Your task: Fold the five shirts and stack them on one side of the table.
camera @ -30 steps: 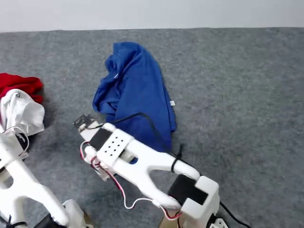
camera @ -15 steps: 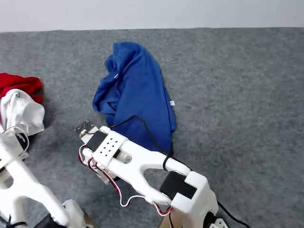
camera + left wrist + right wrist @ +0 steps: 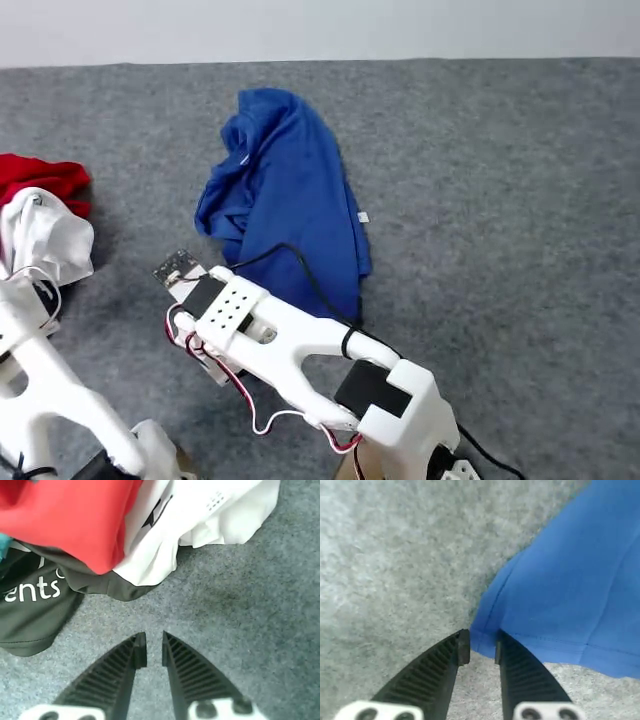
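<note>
Grey felt-like table cover [image 3: 500, 200], with a pale wall strip beyond it.

Right gripper [image 3: 481, 647]: jaws drawn narrow, with the near hem corner of the blue shirt [image 3: 560, 580] between the tips. I read this as a thin pinch still closing, with no cloth held yet.

Left gripper [image 3: 154, 650]: jaws almost together with nothing between them, over bare table just short of the heap.

The blue shirt lies mid-table, bunched lengthwise and unfolded, well apart from the heap by the left arm. In the heap, the red shirt [image 3: 65, 515] is on top, the white shirt [image 3: 200, 510] is beside it, and the black shirt [image 3: 30, 610] with white print is lowest.

Risks (my judgement):
- The bite on the hem would be shallow, so a pull may slip the corner out and leave the shirt where it is.
- If only one layer is caught, dragging would stretch that corner while the rest stays bunched, twisting the shirt rather than spreading it.
- The rough cover adds drag on the cloth and would worsen both problems.
- The right arm's black cable [image 3: 300, 262] crosses over the shirt in the high view. I cannot tell whether they touch, but a snag is possible.
- The left gripper is close to the heap, so a careless sweep could topple it.
</note>
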`<action>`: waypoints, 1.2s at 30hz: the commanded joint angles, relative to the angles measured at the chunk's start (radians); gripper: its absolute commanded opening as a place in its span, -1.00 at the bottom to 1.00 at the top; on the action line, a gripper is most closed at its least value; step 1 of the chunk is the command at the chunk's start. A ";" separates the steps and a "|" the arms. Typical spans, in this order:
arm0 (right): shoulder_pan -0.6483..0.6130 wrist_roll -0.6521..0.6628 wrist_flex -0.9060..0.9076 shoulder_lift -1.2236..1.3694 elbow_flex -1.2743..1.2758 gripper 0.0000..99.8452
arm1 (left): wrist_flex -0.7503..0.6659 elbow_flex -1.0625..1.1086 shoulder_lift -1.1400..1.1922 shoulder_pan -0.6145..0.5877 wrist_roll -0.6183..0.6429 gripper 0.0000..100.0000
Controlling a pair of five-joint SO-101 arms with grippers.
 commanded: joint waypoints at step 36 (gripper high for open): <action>0.045 0.117 0.120 0.133 -0.187 -0.60 | -0.028 0.001 -0.025 0.003 0.005 -0.88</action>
